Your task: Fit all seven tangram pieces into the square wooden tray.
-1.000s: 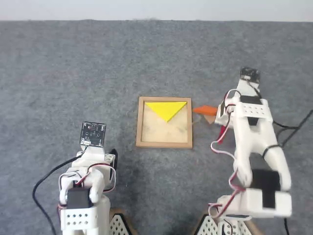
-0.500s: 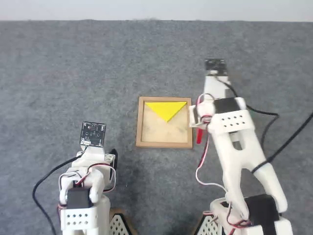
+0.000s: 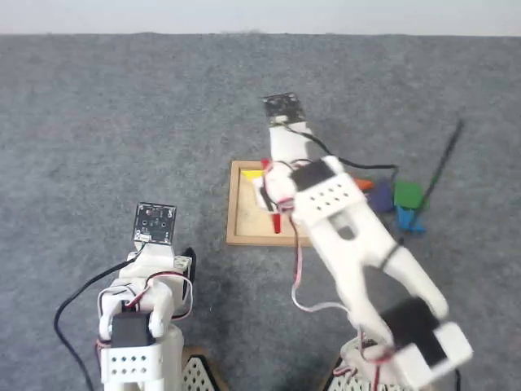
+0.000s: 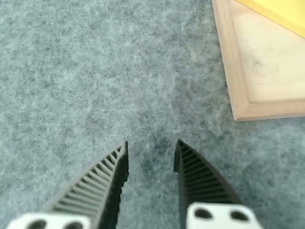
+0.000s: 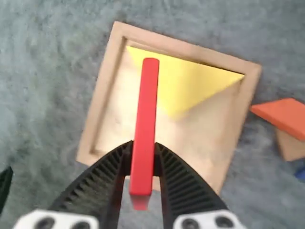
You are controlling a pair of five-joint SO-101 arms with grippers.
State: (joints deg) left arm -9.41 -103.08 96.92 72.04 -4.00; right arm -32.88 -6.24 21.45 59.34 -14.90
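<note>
Right hand [image 5: 143,147] is clamped on the red tangram piece [image 5: 147,105], held edge-on over the square wooden tray [image 5: 101,102]. The yellow triangle [image 5: 190,83] lies flat in the tray against one side. Left hand [image 4: 151,147] is empty with a narrow gap, low over the grey table [image 4: 71,62] near a tray corner; the orange piece [image 5: 281,114] lies just outside the tray.

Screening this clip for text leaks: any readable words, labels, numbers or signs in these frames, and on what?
No readable text anywhere.
wooden tray, yellow piece, red piece: bare, no print.
dark board on the left arm: tiny marks, too small to read.
dark board on the right arm: tiny marks, too small to read.
grey mat: no signs.
</note>
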